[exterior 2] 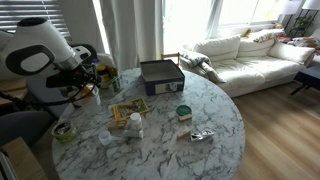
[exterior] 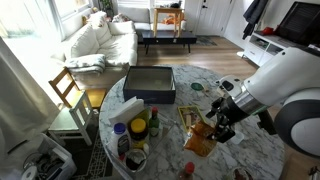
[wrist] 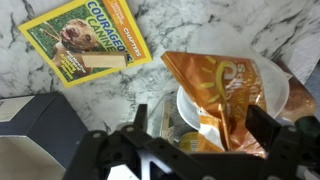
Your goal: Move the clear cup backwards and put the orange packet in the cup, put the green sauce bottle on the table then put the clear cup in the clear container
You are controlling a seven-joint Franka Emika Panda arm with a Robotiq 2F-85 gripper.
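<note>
In the wrist view the orange packet [wrist: 222, 82] stands crumpled inside the clear cup [wrist: 187, 112], whose whitish rim shows on the marbled table [wrist: 200, 25]. My gripper [wrist: 202, 120] is open, one finger on each side of the cup and packet; the left finger is clearly apart from them. In an exterior view the gripper [exterior: 221, 124] hangs just above the packet [exterior: 199, 141] near the table's front. The green sauce bottle [exterior: 153, 123] stands upright with other jars in the clear container [exterior: 122, 120] at the table's edge.
A yellow dog-print booklet [wrist: 85, 40] lies beside the cup. A dark square tray [exterior: 150, 84] sits at the back. A small green-lidded pot [exterior 2: 184, 112] and a foil scrap [exterior 2: 201, 135] lie on the table. A dark box edge [wrist: 35, 125] is near my left finger.
</note>
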